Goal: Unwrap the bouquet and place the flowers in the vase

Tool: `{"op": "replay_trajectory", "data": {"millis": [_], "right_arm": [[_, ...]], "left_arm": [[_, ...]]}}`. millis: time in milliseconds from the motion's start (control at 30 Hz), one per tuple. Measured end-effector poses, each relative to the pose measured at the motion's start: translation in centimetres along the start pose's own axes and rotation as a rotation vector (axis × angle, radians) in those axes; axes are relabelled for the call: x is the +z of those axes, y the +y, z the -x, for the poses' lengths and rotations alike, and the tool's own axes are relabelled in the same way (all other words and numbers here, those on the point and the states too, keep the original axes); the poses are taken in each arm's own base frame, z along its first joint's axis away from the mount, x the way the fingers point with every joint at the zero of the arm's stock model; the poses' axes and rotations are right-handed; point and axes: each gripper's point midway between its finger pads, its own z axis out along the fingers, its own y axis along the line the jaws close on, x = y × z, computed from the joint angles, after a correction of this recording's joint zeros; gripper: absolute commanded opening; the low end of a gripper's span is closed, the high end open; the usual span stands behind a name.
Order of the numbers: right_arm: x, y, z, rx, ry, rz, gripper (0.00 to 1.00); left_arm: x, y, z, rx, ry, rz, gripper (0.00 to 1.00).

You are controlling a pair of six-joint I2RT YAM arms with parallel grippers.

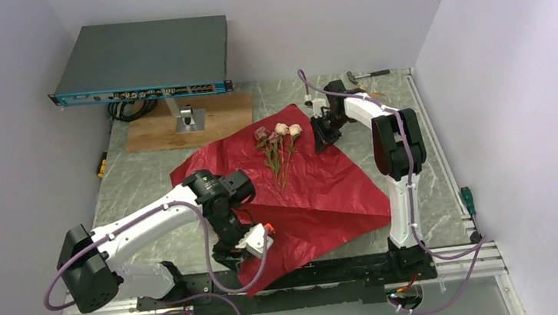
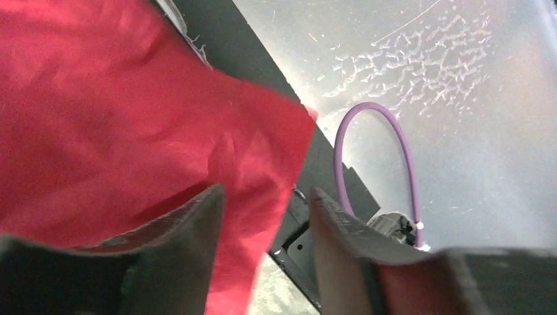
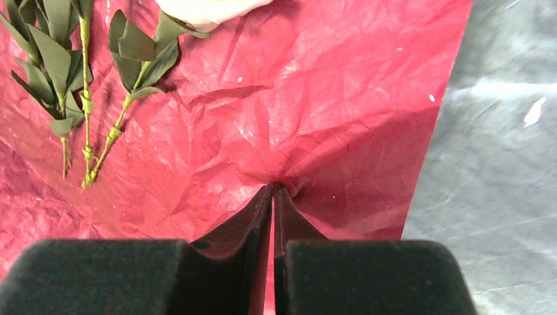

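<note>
pinching crinkled red wrapping paper (image 3: 341, 85), right claw (image 3: 272, 191) near leafy flowers (image 3: 136, 47)

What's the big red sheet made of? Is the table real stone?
The red sheet looks like thin paper, slightly shiny, full of fine crinkles. The table looks like grey marble with pale veins and a glossy sheen, though it may only be a printed pattern.
</note>
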Motion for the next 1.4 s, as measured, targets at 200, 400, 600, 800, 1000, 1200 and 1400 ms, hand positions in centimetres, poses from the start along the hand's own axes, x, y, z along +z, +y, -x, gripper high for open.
{"op": "replay_trajectory", "data": {"millis": [200, 400, 600, 800, 1000, 1200, 1400], "right_arm": [[-0.1, -0.6, 1.2, -0.033, -0.024, -0.003, 0.15], [-0.4, -0.4, 1.1, -0.077, -0.022, 0.009, 0.23], [-2.9, 1.6, 0.9, -0.12, -0.04, 0.053, 0.36], [-9.0, 6.4, 1.1, -0.24, -0.142, 0.136, 0.42], [-12.0, 9.6, -2.7, -0.293, -0.136, 0.195, 0.42], [-8.9, 10.2, -11.4, -0.169, 0.069, 0.269, 0.42], [-8.3, 9.6, -12.9, -0.145, 0.115, 0.247, 0.42]], "left_arm": [[-0.1, 0.1, 0.4, -0.032, 0.007, -0.018, 0.66], [-6.0, 2.8, 6.1, -0.037, -0.158, 0.156, 0.59], [-10.3, 8.2, 7.8, -0.101, -0.257, 0.343, 0.48], [-5.8, 11.9, 0.4, -0.206, -0.119, 0.393, 0.48], [-3.6, 14.4, -3.3, -0.201, -0.014, 0.416, 0.65], [-0.2, 15.4, -6.4, -0.213, 0.094, 0.386, 0.68], [1.2, 18.9, -8.8, -0.274, 0.144, 0.424, 0.69]]}}
